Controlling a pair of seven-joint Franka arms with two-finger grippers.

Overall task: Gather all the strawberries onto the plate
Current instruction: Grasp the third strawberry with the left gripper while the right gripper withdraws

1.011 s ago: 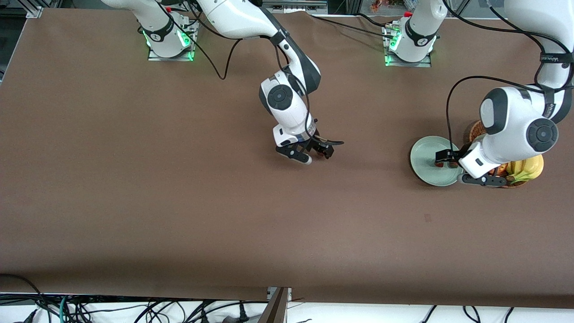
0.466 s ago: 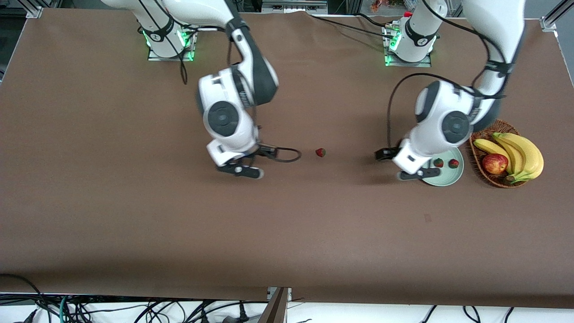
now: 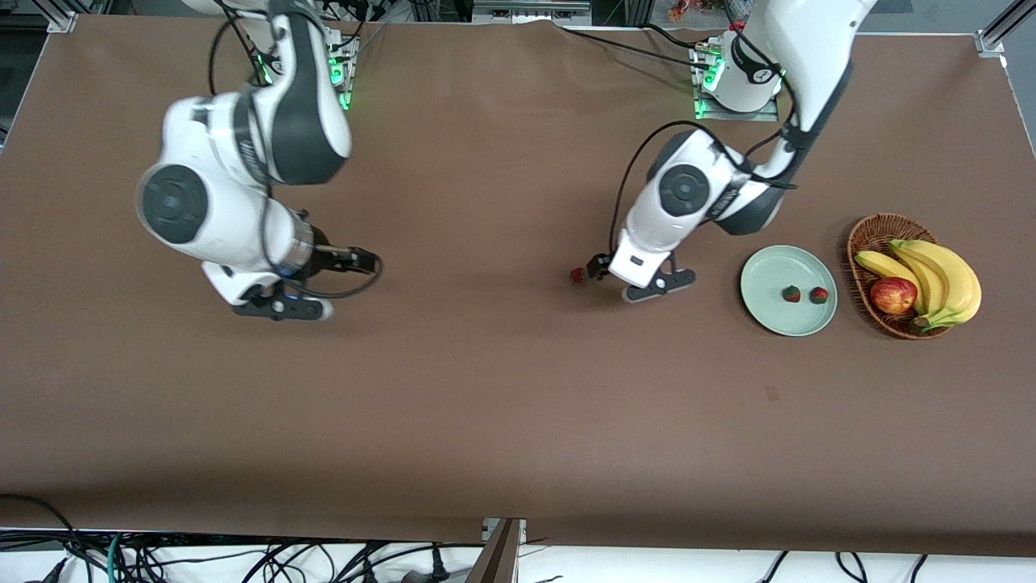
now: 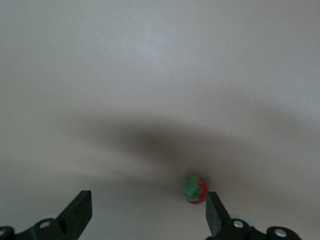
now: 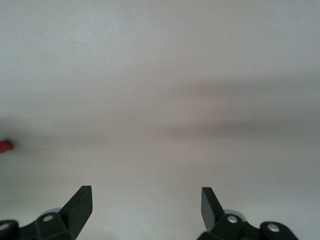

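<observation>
Two strawberries (image 3: pixel 791 294) (image 3: pixel 820 295) sit side by side in the mint-green plate (image 3: pixel 769 312), touching nothing else. The plate is on the brown surface (image 3: pixel 518 405) toward the left arm's end, with a wicker basket (image 3: pixel 864 235) just beside it at its 3 o'clock holding bananas (image 3: pixel 943 275) and an apple (image 3: pixel 893 295).

The third strawberry (image 3: pixel 578 276) lies on the bare surface, well apart from the plate at its 9 o'clock, roughly mid-table. The left gripper (image 3: pixel 600 267) hovers above and near it, jaws spread wide with nothing between them. In the left wrist view the berry (image 4: pixel 194 189) sits just inside one fingertip (image 4: pixel 214 212), not centred in the gap.

The right gripper (image 3: pixel 356 261) hangs over bare surface toward the right arm's end, well away from every berry. Its jaws are apart and empty too; the right wrist view shows both fingertips (image 5: pixel 80 204) wide with only surface between, plus a sliver of red (image 5: pixel 4 146) at the frame edge.
</observation>
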